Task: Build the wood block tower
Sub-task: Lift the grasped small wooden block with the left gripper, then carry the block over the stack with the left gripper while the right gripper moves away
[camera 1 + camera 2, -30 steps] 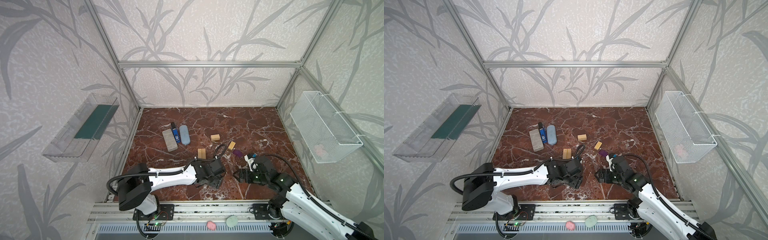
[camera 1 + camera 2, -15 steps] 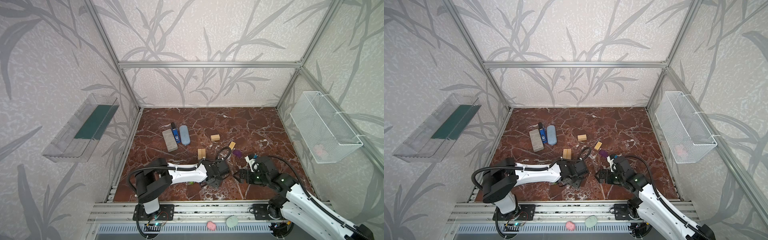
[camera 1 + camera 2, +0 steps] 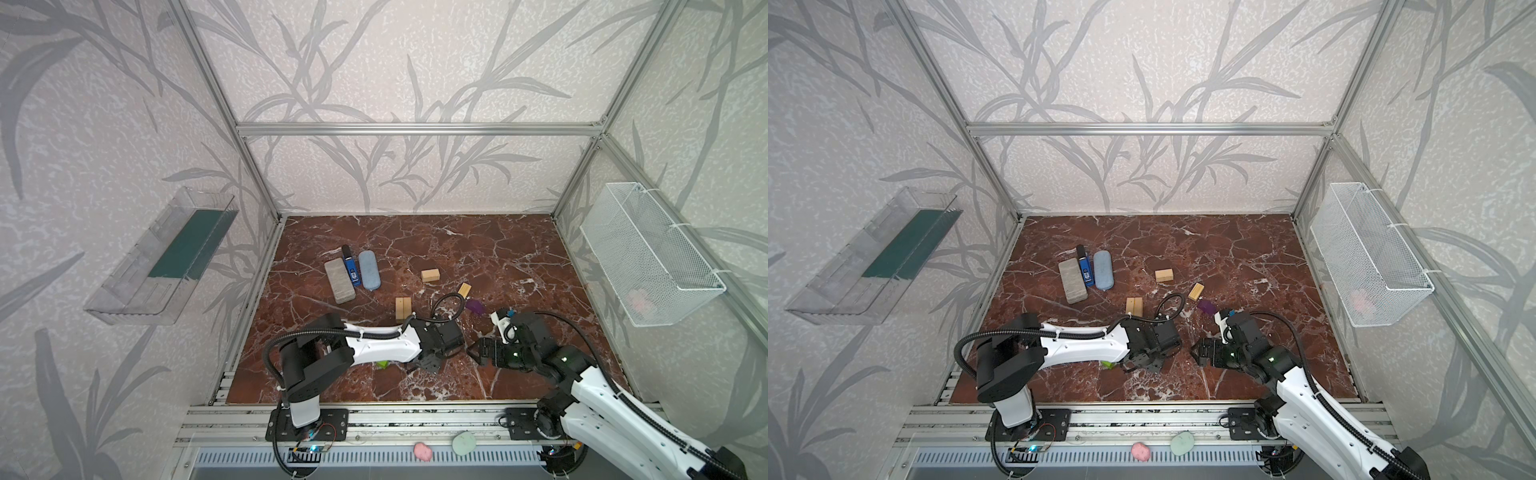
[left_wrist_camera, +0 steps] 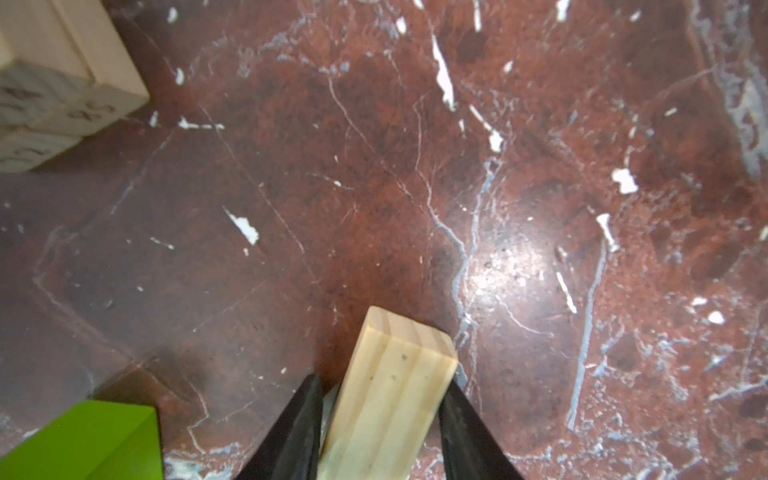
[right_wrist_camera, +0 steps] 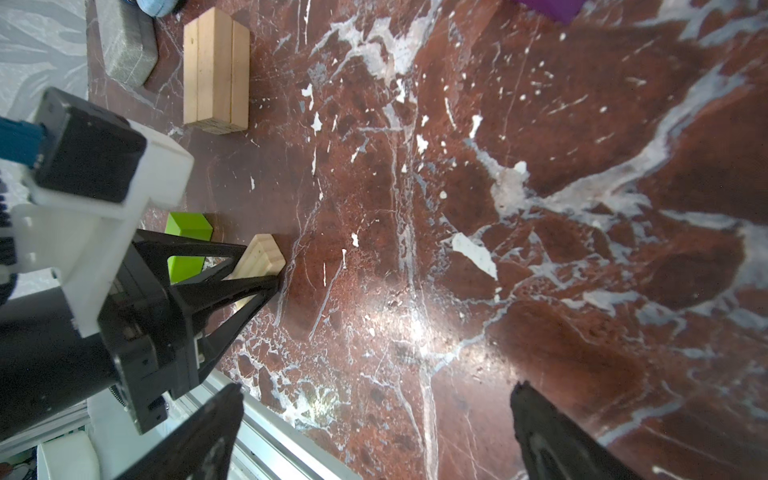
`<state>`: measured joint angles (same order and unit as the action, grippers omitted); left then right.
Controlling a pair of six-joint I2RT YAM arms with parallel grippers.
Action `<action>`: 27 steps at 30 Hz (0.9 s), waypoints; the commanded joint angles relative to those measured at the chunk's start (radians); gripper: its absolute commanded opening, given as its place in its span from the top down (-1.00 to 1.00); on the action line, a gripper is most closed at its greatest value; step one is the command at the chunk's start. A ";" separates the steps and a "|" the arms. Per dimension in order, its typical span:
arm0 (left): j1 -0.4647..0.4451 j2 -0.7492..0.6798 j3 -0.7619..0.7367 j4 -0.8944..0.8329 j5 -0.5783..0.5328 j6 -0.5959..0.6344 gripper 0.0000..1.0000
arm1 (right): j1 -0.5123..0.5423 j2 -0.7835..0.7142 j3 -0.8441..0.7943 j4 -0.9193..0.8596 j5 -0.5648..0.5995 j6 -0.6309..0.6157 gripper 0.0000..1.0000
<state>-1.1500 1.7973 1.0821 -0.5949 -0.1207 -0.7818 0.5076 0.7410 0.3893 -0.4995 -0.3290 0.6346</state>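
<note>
Bright, even overhead light; white glare on glossy red-brown marble table (image 4: 503, 274); soft shadows; blurred stacked pale wood blocks (image 4: 62, 75).

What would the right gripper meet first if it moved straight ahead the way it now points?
Probably the bare floor ahead of the right gripper, though depth is unclear. The left gripper and wooden block sit off to one side.
</note>
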 commanded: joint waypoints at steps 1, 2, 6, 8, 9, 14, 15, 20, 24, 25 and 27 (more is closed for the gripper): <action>0.000 0.000 -0.031 -0.044 0.018 -0.052 0.12 | -0.005 0.017 0.002 0.010 -0.024 -0.011 -0.98; -0.003 0.000 -0.038 -0.033 0.034 -0.045 0.16 | -0.006 0.024 0.002 0.014 -0.027 -0.012 -0.98; -0.012 -0.003 -0.045 -0.026 0.033 -0.043 0.17 | -0.007 0.042 0.006 0.035 -0.044 -0.016 -0.98; -0.012 0.000 -0.040 -0.041 0.009 -0.048 0.21 | -0.008 0.053 0.011 0.039 -0.044 -0.021 -0.98; -0.012 0.001 -0.038 -0.048 0.000 -0.049 0.23 | -0.008 0.056 0.013 0.040 -0.044 -0.023 -0.98; -0.011 0.000 -0.030 -0.060 -0.029 -0.052 0.45 | -0.009 0.072 0.025 0.045 -0.038 -0.036 -0.98; -0.012 -0.007 -0.035 -0.055 -0.031 -0.054 0.48 | -0.009 0.075 0.028 0.043 -0.032 -0.041 -0.98; -0.012 -0.054 -0.033 -0.052 -0.040 -0.063 0.64 | -0.009 0.100 0.059 0.039 -0.033 -0.085 -0.98; -0.008 -0.130 -0.033 -0.069 -0.046 -0.075 0.72 | -0.008 0.137 0.107 0.039 -0.035 -0.126 -0.98; -0.005 -0.150 -0.031 -0.079 -0.053 -0.076 0.73 | -0.008 0.149 0.119 0.044 -0.039 -0.136 -0.98; -0.002 -0.198 -0.025 -0.113 -0.078 -0.077 0.74 | -0.009 0.180 0.144 0.064 -0.048 -0.152 -0.98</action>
<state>-1.1564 1.6802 1.0500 -0.6365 -0.1440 -0.8337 0.5030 0.8948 0.4835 -0.4622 -0.3607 0.5327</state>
